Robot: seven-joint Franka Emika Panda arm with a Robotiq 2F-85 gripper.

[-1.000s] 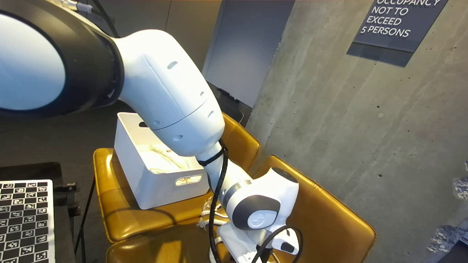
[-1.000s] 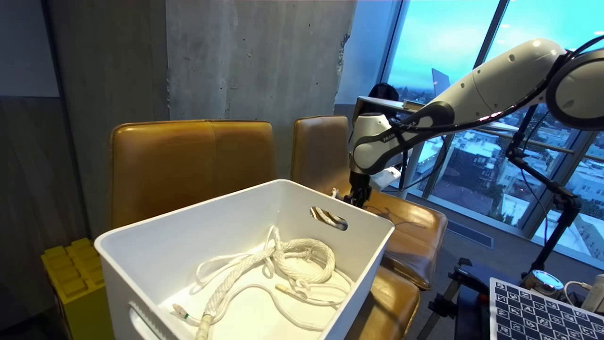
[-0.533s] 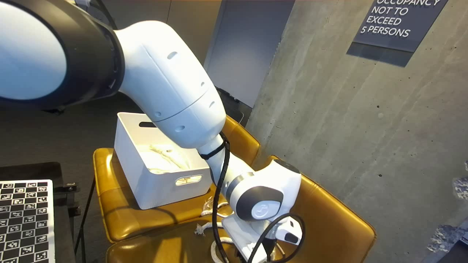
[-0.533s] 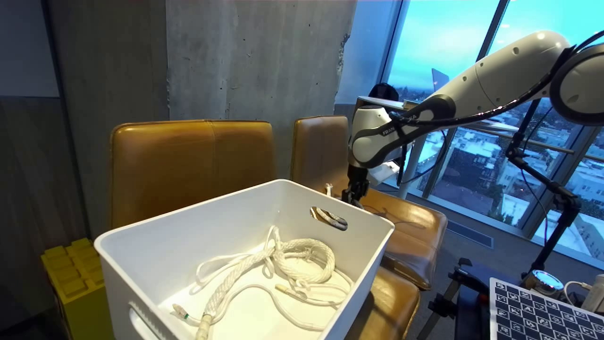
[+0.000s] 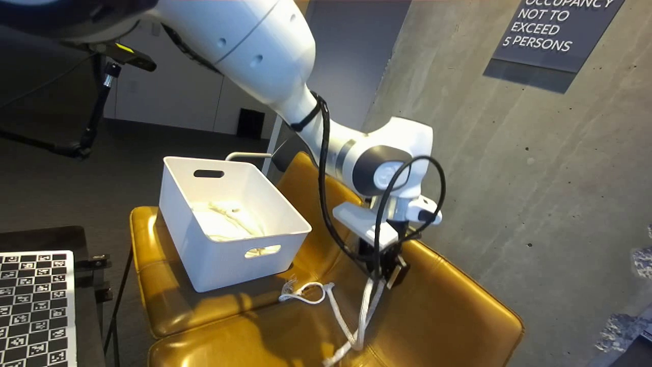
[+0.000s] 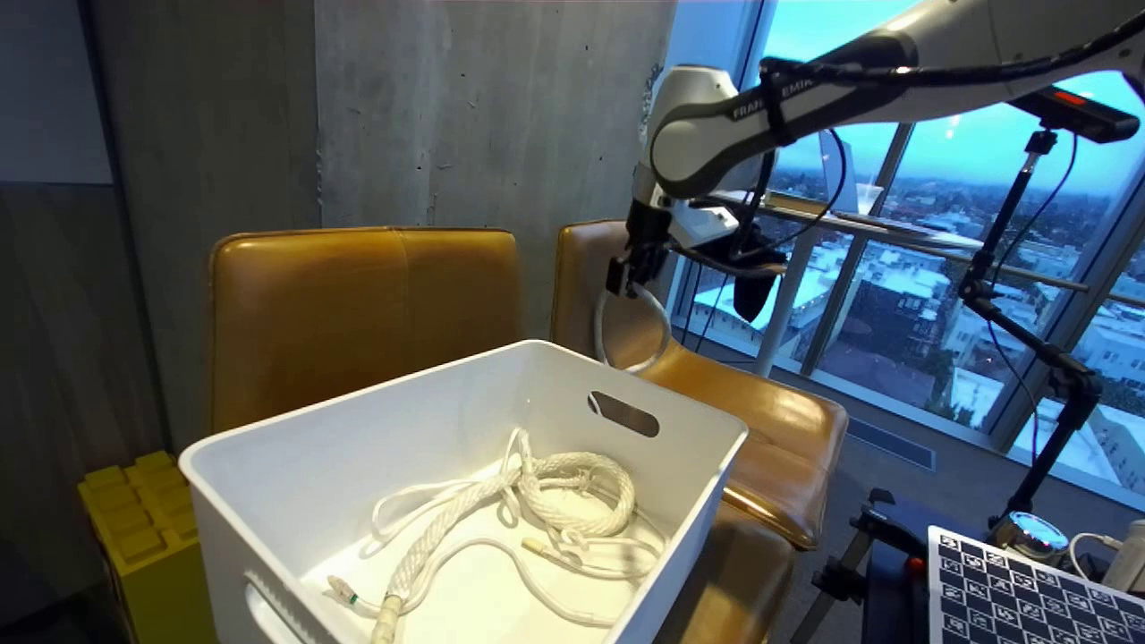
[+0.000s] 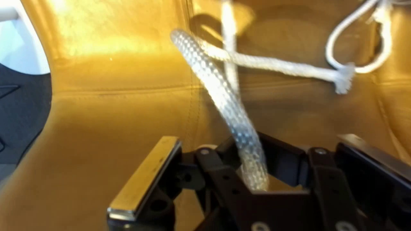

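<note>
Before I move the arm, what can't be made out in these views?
Exact grip spot on the held rope: wrist view, hidden by the gripper.
That rope's lower run: in an exterior view, hidden behind the white box.
Pale strand: wrist view, blurred and cut off by the top edge.
Wall sign: in an exterior view, top cut off by the frame's upper edge.

A 5-person occupancy sign (image 5: 552, 46) marks the concrete wall (image 5: 473, 168), and tall windows (image 6: 912, 309) overlook buildings.
</note>
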